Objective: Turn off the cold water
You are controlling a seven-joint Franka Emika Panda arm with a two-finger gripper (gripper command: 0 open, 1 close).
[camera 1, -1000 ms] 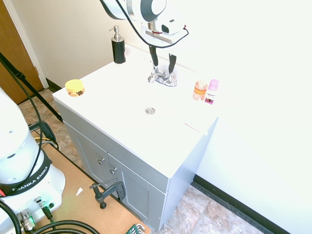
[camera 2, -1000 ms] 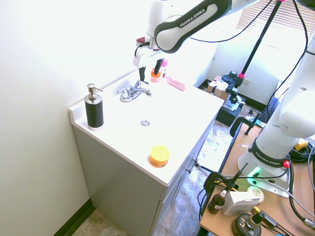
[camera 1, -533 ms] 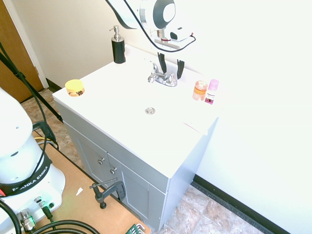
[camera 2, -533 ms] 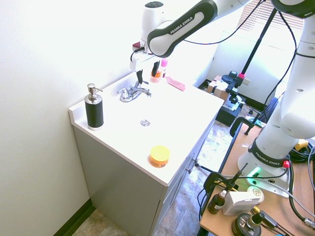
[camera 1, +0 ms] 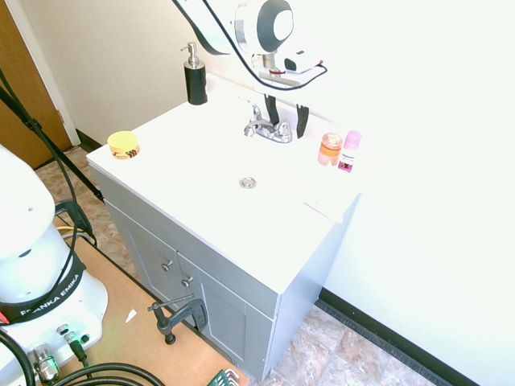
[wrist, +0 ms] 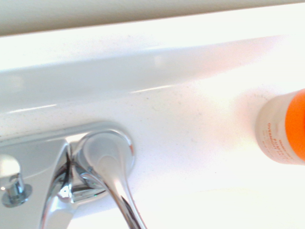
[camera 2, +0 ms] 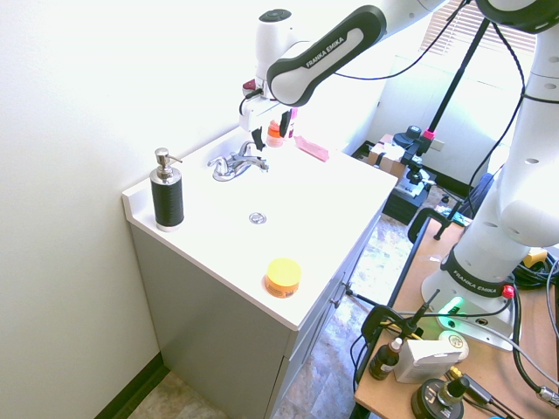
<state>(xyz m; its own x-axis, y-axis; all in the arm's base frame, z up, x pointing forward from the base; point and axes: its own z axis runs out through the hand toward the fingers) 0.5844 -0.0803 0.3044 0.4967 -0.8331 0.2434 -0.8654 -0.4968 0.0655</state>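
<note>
The small chrome faucet (camera 1: 267,129) stands at the back of the white sink counter (camera 1: 185,153). Its right-hand lever handle (camera 1: 283,129) sits at the end nearest the orange bottle (camera 1: 330,149). No stream of water shows. My gripper (camera 1: 287,117) is open, its two dark fingers (camera 1: 302,121) pointing down, one either side of that handle and just behind it. From the other side my gripper (camera 2: 260,138) hangs over the faucet's (camera 2: 238,163) far end. Close up in the wrist view are the lever handle (wrist: 112,167), the faucet base (wrist: 38,157) and the orange bottle (wrist: 286,129).
A black soap dispenser (camera 1: 195,76) stands at the counter's back left corner. A yellow tub (camera 1: 123,145) sits near the front left edge. Beside the orange bottle is a pink bottle (camera 1: 350,151). The drain (camera 1: 248,182) lies in front of the faucet. The wall rises close behind the faucet.
My gripper has moved from above the faucet's middle toward its right end and the back wall, and has come lower. It has stayed open. The handles look the same.
</note>
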